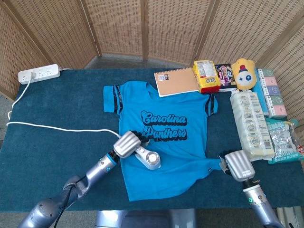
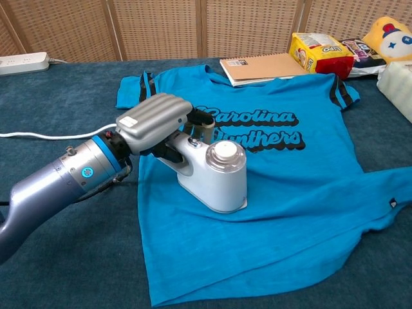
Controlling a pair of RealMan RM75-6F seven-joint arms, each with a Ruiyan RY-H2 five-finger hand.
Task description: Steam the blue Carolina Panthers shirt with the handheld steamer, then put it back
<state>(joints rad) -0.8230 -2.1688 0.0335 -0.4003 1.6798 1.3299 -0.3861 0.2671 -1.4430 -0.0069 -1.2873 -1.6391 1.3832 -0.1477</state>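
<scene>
The blue Carolina Panthers shirt (image 1: 164,142) (image 2: 302,180) lies spread face up on the dark teal table (image 1: 57,109). The white handheld steamer (image 1: 150,159) (image 2: 219,174) stands on the shirt's lower left part, just below the lettering. My left hand (image 1: 127,144) (image 2: 154,119) grips the steamer's handle from the left. My right hand (image 1: 239,164) is at the shirt's lower right hem corner, and its fingers hold the cloth, which is drawn taut toward it. The chest view does not show the right hand.
A white cable (image 1: 57,127) runs from the power strip (image 1: 40,73) (image 2: 22,62) to the steamer. Behind the shirt lie a notebook (image 1: 176,81) (image 2: 264,66), a yellow snack bag (image 1: 206,76) and a plush toy (image 1: 244,74). Packaged goods (image 1: 251,123) line the right side.
</scene>
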